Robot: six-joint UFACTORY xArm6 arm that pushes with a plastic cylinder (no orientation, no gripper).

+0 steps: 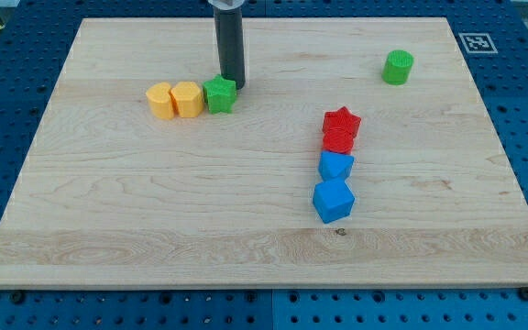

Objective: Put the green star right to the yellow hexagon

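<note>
The green star (219,94) lies on the wooden board in the upper left part of the view. It touches the right side of a yellow block (188,98), which looks like the yellow hexagon. A second yellow block (160,100) touches that one on its left. The three form a short row. My tip (234,84) stands just above and to the right of the green star, at its upper right edge, close to or touching it.
A green cylinder (398,67) stands at the upper right. Two red blocks (341,129) and two blue blocks (335,187) form a column right of centre. The board's edge (264,290) meets a blue perforated table.
</note>
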